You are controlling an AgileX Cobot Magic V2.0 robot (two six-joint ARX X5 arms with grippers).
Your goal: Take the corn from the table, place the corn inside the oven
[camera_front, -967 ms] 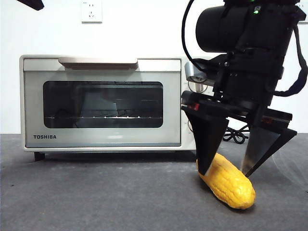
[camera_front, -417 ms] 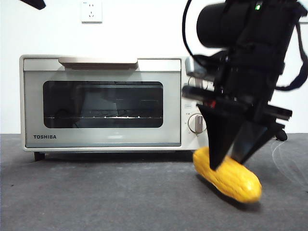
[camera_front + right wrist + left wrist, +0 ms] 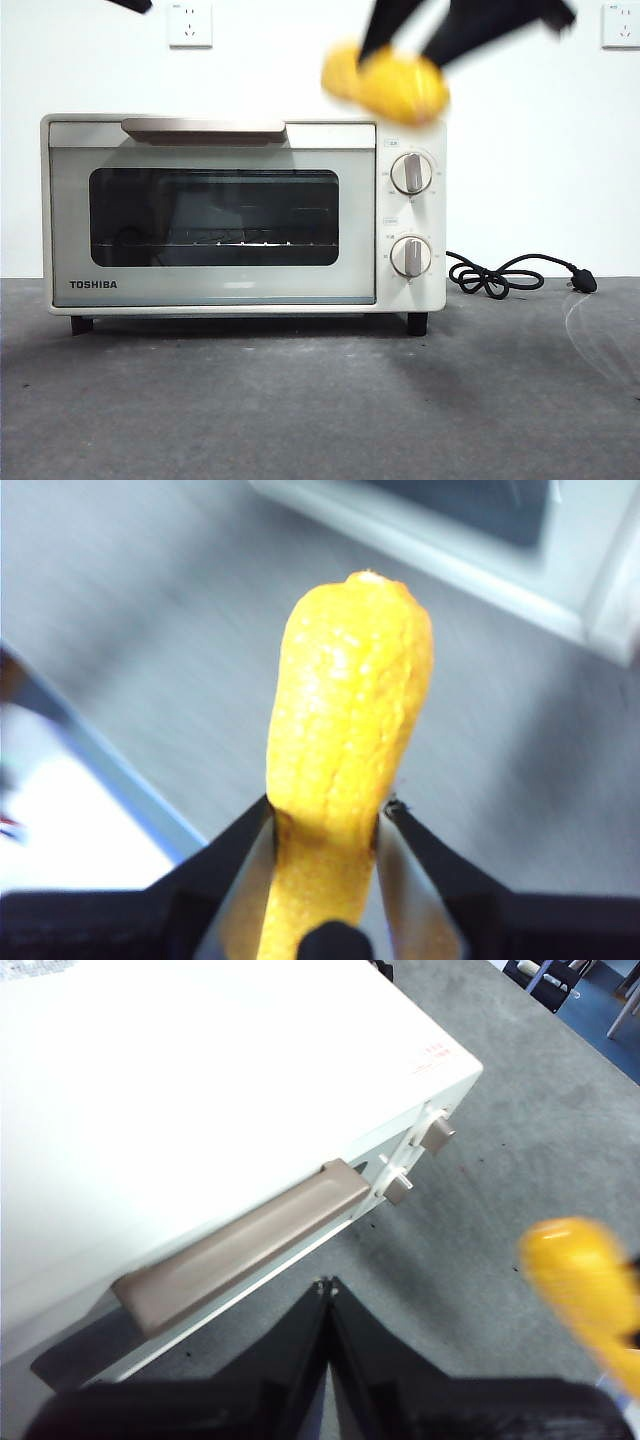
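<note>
My right gripper (image 3: 325, 815) is shut on the yellow corn (image 3: 345, 730) and holds it high in the air. In the front view the corn (image 3: 395, 85) shows blurred near the top, above the oven's (image 3: 240, 215) knob side, with the right gripper (image 3: 405, 40) reaching down from the top edge. The cream TOSHIBA oven stands on the dark grey table (image 3: 300, 400) with its door closed. My left gripper (image 3: 328, 1285) is shut and empty, hovering above the oven's bar handle (image 3: 245, 1240); the corn (image 3: 590, 1290) shows at that view's edge.
Two round knobs (image 3: 411, 172) sit on the oven's right side. A black cord with plug (image 3: 510, 275) lies on the table right of the oven. A white wall with sockets (image 3: 190, 22) stands behind.
The right gripper has lifted the corn off the table, up and to the left, from in front of the oven's right side to above its top.
</note>
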